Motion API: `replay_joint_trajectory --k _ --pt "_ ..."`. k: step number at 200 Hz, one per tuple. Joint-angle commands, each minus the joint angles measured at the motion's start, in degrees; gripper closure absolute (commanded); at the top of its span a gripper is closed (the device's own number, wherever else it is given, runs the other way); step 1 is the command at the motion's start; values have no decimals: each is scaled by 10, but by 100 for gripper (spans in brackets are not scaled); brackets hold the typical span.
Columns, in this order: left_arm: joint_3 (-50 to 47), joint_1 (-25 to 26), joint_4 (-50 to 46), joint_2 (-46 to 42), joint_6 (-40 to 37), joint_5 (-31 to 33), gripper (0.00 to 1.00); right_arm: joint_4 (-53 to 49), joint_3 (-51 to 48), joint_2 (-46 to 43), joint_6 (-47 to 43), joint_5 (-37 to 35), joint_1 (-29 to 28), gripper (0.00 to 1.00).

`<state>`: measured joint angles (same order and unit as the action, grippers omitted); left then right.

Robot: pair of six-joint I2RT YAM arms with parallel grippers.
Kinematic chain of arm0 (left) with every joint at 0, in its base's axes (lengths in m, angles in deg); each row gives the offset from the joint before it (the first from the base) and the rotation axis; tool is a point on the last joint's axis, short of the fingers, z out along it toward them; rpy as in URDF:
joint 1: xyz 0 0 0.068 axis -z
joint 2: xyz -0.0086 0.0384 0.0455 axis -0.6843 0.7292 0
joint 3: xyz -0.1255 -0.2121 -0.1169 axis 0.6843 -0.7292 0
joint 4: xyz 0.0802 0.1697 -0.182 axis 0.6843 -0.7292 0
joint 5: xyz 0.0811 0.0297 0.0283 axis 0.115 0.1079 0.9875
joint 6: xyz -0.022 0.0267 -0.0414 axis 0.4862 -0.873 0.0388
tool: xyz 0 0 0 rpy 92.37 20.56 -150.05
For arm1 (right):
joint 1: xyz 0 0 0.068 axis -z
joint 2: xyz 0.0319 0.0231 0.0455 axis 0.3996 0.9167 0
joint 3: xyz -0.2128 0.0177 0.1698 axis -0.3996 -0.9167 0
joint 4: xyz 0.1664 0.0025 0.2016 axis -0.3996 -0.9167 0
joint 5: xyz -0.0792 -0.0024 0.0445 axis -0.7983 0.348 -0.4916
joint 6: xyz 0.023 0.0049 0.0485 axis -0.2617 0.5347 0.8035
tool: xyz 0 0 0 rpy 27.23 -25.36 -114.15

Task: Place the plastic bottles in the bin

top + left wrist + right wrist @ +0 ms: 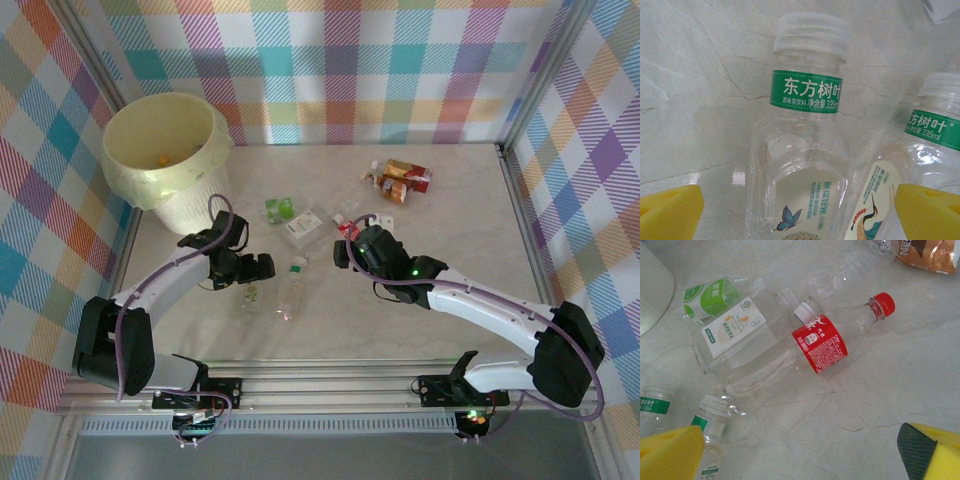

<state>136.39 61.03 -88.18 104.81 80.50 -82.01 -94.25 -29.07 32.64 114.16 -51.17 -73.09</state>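
Bottles [292, 288] lay scattered on the surface [450, 230], outside the bin [190, 205] in the far left corner, the left end effector [800, 215] spread apart over a green-banded bottle [807, 150] (pale cap) and the right end effector [805, 455] spread apart near a red-labelled bottle [820, 342].

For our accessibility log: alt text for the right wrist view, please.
A red-capped clear bottle lies on the table ahead of the open right gripper, beside a white-labelled bottle; a green-labelled bottle lies beyond.
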Motion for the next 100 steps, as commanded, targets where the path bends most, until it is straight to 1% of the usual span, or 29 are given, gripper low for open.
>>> replay_joint_trajectory --k 1,29,65,100 --pt "-7 2 -8 5 -13 -11 4 8 20 7 7 8 -2 0" --pt "9 2 -30 46 -18 2 8 1 26 11 4 12 -2 0" --pt "16 3 -20 72 -16 11 9 -8 26 7 5 14 -2 0" --pt "17 3 -8 105 -11 22 13 -9 25 7 11 17 -2 0"
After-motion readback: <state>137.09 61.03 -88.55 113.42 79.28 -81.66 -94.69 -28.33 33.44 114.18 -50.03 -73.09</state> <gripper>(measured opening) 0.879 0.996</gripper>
